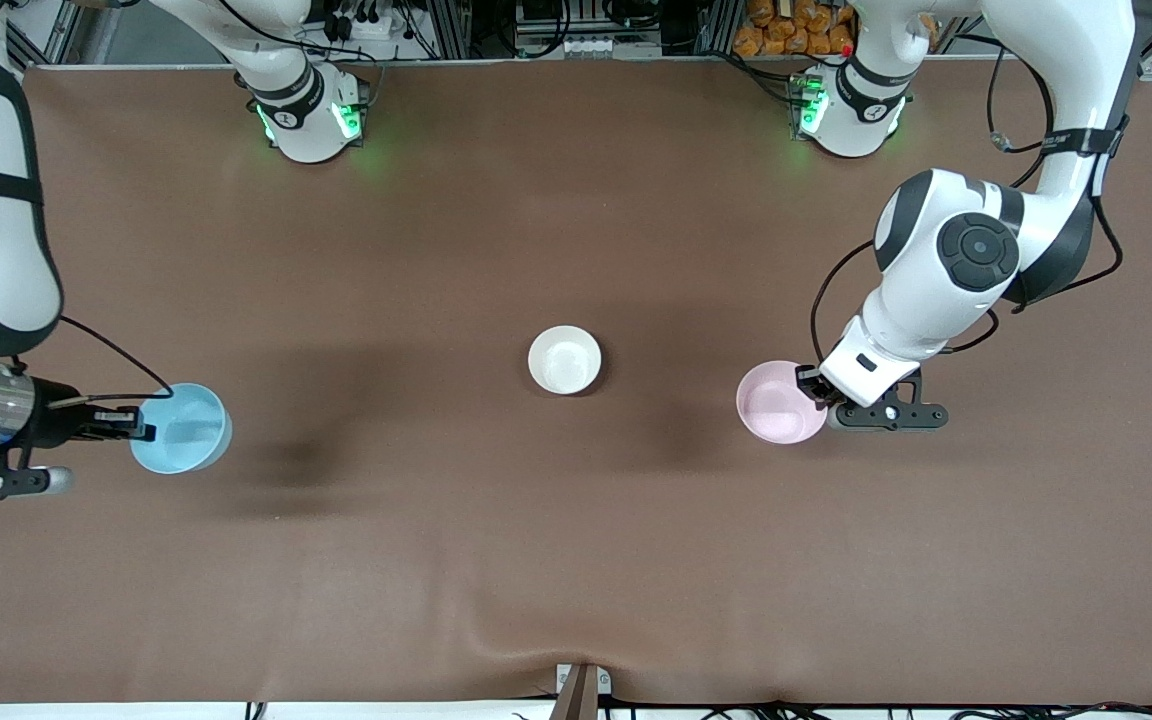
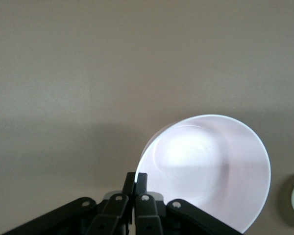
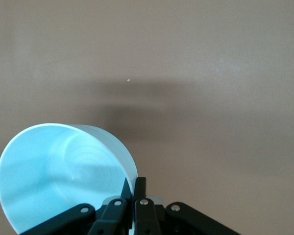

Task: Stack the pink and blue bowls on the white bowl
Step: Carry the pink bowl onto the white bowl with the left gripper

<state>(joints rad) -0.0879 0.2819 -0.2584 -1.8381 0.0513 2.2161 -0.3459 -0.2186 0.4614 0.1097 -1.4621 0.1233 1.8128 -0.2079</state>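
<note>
The left gripper (image 1: 816, 392) pinches the pink bowl (image 1: 779, 403) by its rim, fingers (image 2: 135, 182) narrowed on the wall, toward the left arm's edge of the desk. The right gripper (image 1: 136, 428) clamps the blue bowl (image 1: 183, 430) likewise, near the right arm's edge. The white bowl (image 1: 564, 359) sits mid-desk between them.

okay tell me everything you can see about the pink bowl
The pink bowl is small, round, plain and glossy, pale pink inside and out, with a thin rim and nothing in it. It is held toward the left arm's end of the table, apart from the white bowl at the middle. The left tool is shut on its rim, one finger inside the wall and one outside. The left wrist view shows it tipped; it is off the table.
</note>
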